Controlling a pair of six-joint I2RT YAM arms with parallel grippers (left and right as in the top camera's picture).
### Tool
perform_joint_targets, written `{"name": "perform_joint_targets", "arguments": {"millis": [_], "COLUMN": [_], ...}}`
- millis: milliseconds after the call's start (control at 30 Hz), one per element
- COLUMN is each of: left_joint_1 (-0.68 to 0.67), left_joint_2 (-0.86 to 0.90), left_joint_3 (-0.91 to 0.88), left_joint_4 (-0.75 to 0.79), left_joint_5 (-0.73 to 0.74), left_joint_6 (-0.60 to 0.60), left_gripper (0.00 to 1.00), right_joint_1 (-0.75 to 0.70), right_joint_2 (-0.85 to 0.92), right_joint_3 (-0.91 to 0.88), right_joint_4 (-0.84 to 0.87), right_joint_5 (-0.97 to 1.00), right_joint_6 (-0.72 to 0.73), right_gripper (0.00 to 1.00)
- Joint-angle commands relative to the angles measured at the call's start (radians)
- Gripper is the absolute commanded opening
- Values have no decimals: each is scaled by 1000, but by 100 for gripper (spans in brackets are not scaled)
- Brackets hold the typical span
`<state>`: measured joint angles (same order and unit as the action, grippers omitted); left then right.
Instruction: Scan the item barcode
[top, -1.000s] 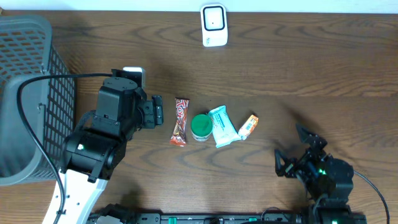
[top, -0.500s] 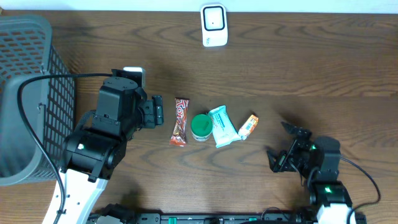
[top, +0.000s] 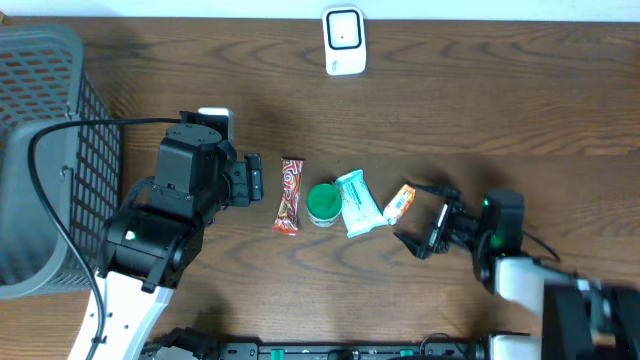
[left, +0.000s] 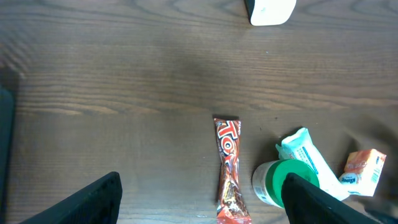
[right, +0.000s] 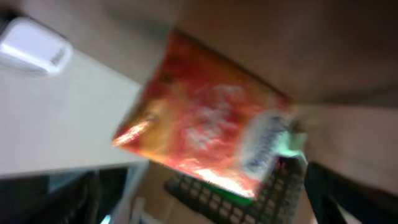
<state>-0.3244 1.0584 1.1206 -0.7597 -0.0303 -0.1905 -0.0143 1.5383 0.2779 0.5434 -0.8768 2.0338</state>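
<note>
Seemingly mid-reach: right pincer (top: 418, 218), jaws spread empty, faces the orange packet (top: 400, 203) just ahead; next, close on it.

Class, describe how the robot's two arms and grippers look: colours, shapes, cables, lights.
Left arm: blocky black housing, white lower link, black cable looped over it, green light. Right arm: black with a green light, white link. Left gripper and right gripper: black.

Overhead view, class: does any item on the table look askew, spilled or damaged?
Nothing looks spilled or damaged. The teal-and-white plastic packet lies slanted, right up against the green-lidded round tub.
</note>
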Motion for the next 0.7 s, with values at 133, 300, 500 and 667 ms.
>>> {"name": "perform_joint_targets", "arguments": {"millis": [133,300,500,667], "left_joint_1": [0,0,0,0], "left_joint_2": [-1,-1,0,-1], "left_joint_3": [9,9,9,9], "left_joint_4": [-3,-3,-3,-3], "left_joint_5": [-12,-12,-12,-12], "left_joint_6": [-13,-13,-13,-13], "left_gripper": [83,82,82,82], "right_joint_1": [0,0,0,1], "right_joint_2": [153,153,153,147], "right_joint_3": [-14,-14,-14,-14], "right_joint_4": [82,73,121,234], "right_joint_5": [-66,-93,-4,-126], "right_joint_6": [18,18,-171,-248], "right_gripper": [99,99,95,99]}}
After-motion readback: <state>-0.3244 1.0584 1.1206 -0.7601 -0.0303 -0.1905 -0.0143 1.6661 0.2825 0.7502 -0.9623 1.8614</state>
